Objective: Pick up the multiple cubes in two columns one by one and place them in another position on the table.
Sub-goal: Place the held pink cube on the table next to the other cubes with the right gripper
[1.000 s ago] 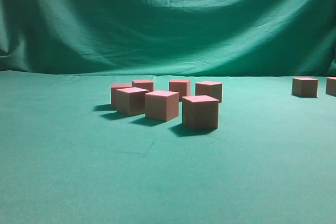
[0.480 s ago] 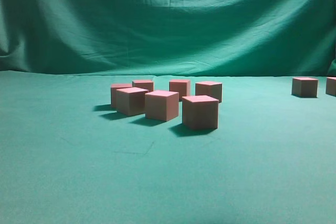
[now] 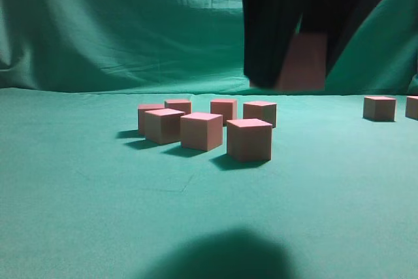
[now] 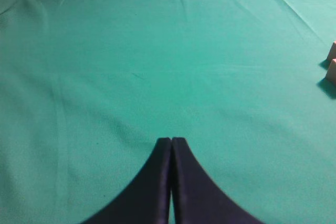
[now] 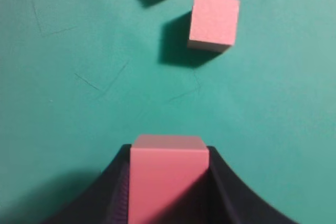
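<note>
the green cloth table [image 3: 78, 213] carries 7 cubes [image 3: 202, 131] clustered in 2 columns; right of this cluster, well apart, 2 cubes [image 3: 379, 108] seem already placed. above the cluster, the right pincer [image 3: 302, 63] grips 1 cube [image 5: 168, 174]. the left pincer [image 4: 171, 142] is closed, empty.

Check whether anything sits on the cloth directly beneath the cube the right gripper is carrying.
Nothing visible does. The right gripper holds a cube above bare table; the nearest cube sits ahead of it, apart.
</note>
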